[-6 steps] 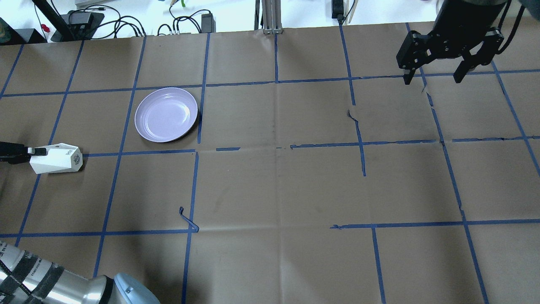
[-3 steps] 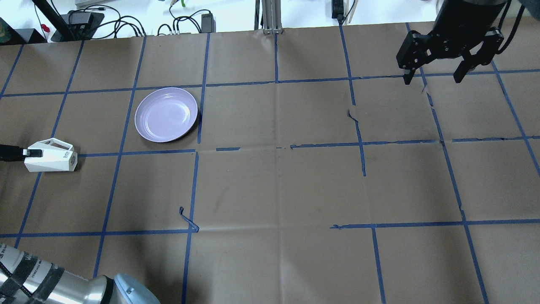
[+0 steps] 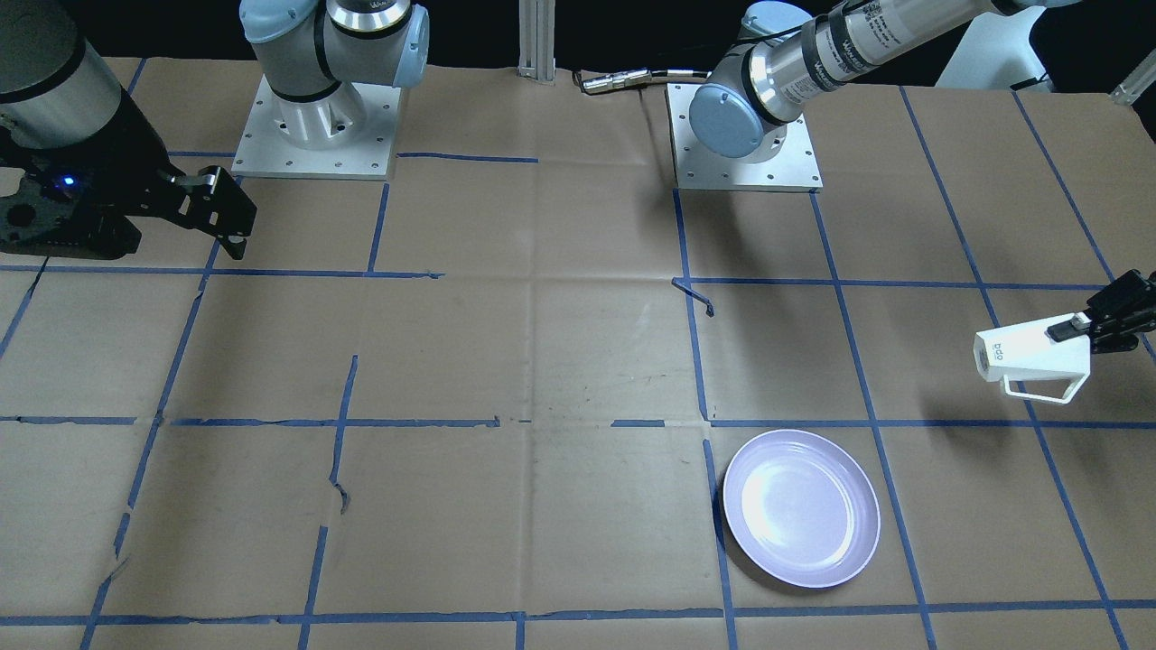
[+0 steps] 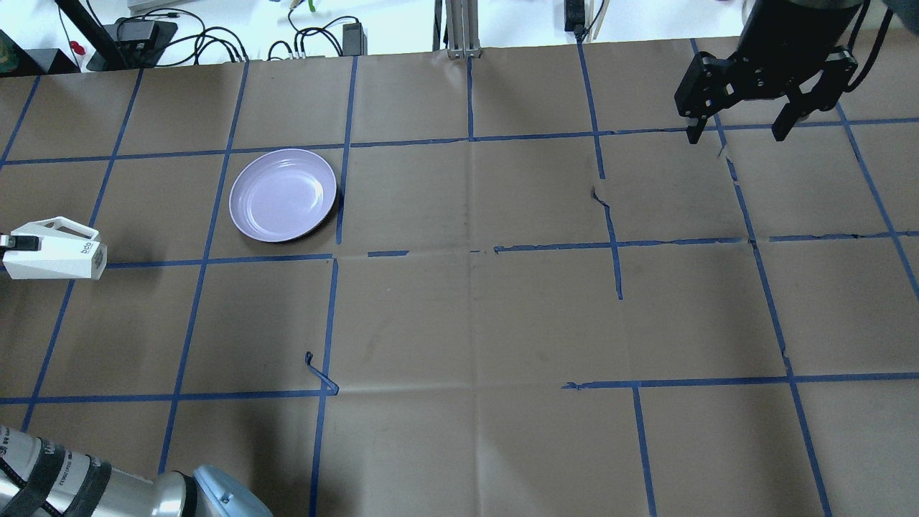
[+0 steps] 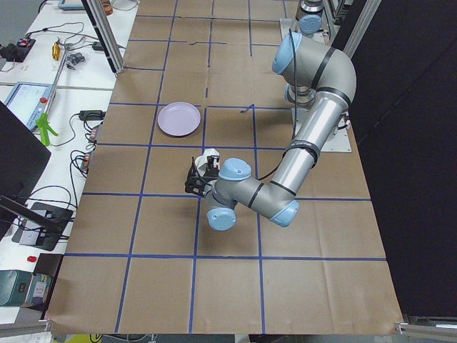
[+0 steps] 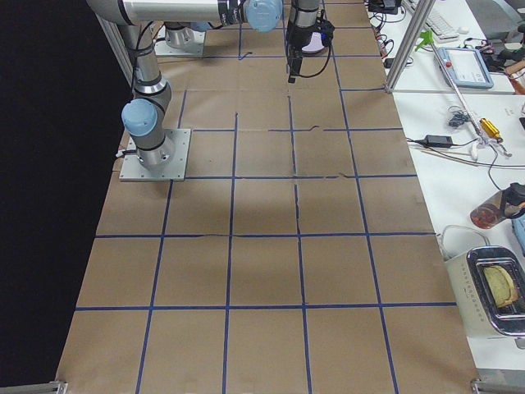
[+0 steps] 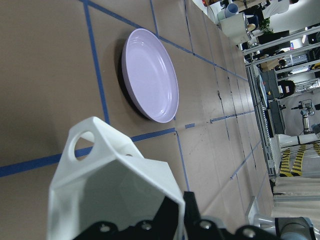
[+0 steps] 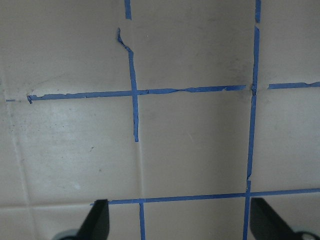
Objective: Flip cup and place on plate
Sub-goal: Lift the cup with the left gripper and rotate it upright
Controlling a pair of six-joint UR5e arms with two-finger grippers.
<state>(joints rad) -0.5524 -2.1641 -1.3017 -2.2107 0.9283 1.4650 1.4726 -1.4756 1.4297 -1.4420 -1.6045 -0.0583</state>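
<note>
Sideways now: cup (image 3: 1025, 350) gripped by left claw (image 3: 1070, 327), held off the tabletop (image 3: 542, 361) near plate (image 3: 801, 507); right claw (image 4: 735, 135) spread wide, empty.

The plate (image 4: 283, 194) lies flat on the desk (image 4: 467, 323), in the robot's left half and toward the far edge. The cup (image 4: 57, 255) is on its side over the desk's left half, nearer the robot than the plate and well apart from it, with its handle toward the far edge. It seems to hang clear of the surface. The left gripper (image 4: 14, 243) holds the cup from the edge side. The right gripper (image 4: 736, 133) hangs over the right half.
</note>
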